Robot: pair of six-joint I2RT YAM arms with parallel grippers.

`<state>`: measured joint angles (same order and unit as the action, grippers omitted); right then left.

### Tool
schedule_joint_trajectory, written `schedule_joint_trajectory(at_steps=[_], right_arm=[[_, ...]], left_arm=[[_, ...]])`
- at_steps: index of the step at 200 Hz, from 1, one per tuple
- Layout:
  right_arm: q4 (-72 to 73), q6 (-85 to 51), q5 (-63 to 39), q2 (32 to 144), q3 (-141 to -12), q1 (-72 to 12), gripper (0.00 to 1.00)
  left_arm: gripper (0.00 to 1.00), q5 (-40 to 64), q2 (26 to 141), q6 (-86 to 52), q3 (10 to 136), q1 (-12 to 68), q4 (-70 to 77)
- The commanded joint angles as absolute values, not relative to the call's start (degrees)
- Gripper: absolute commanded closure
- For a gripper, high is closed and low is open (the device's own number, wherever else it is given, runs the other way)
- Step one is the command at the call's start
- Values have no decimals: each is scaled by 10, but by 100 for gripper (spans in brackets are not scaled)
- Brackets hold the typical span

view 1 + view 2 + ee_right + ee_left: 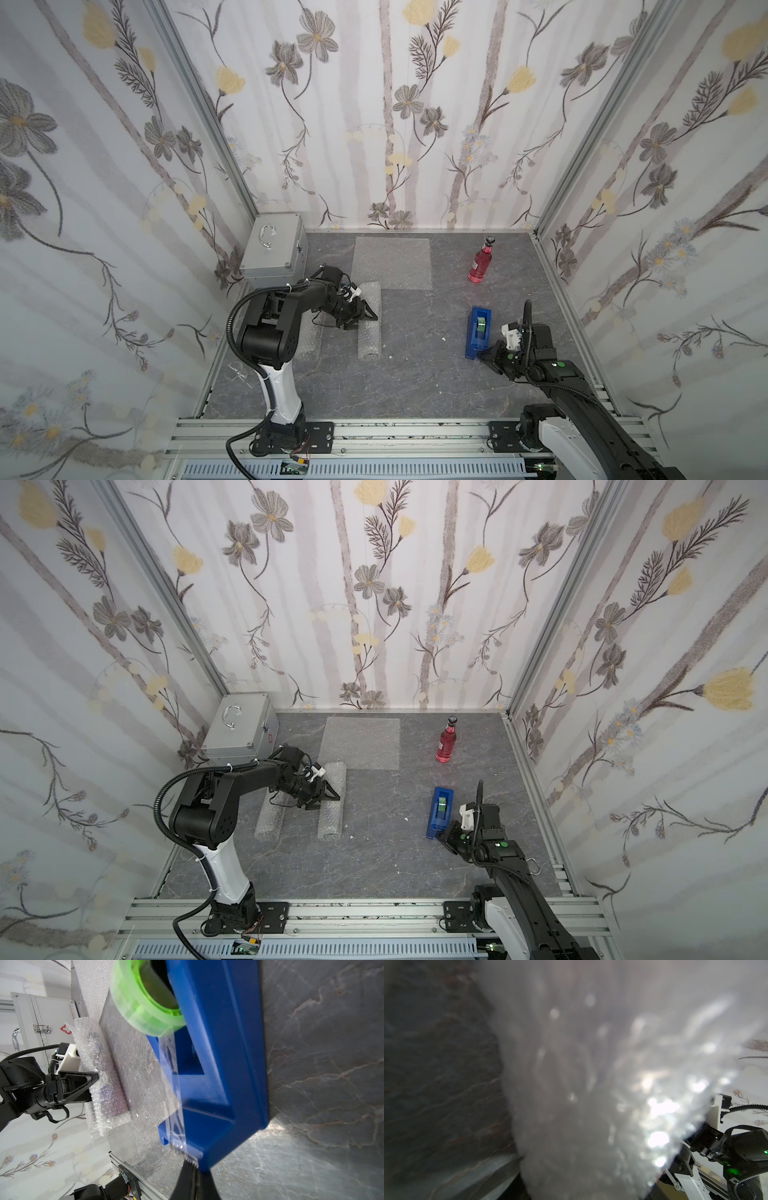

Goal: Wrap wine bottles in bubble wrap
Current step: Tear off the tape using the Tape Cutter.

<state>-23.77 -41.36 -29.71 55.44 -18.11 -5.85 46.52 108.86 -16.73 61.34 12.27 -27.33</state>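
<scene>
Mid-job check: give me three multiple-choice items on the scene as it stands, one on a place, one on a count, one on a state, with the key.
1. Where is the red-pink bottle?
A. rear right of the table
B. front left corner
C. dead centre

2. How many rolled bubble wrap bundles lie on the table?
A. one
B. two
C. four

3. What is the right end effector doing?
A. wide open, high up
B. shut on the bottle
C. shut, at the cutter end of the tape dispenser

Key:
1 A: both top views show it upright, far back on the right side.
2 B: the first bundle and second bundle lie side by side.
3 C: the right wrist view shows its closed tips at the serrated cutter.
</scene>
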Motion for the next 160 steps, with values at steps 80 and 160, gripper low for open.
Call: schedule_joint_trajectory(at_steps=[80,160], right_arm=[[-243,-529,-193,465,-99,-131,100],[-113,-565,-358,399,-154,-144,100]], left_arm=[[45,351,1094,-171,604,125,-321],[45,356,1098,-171,609,132,-322]])
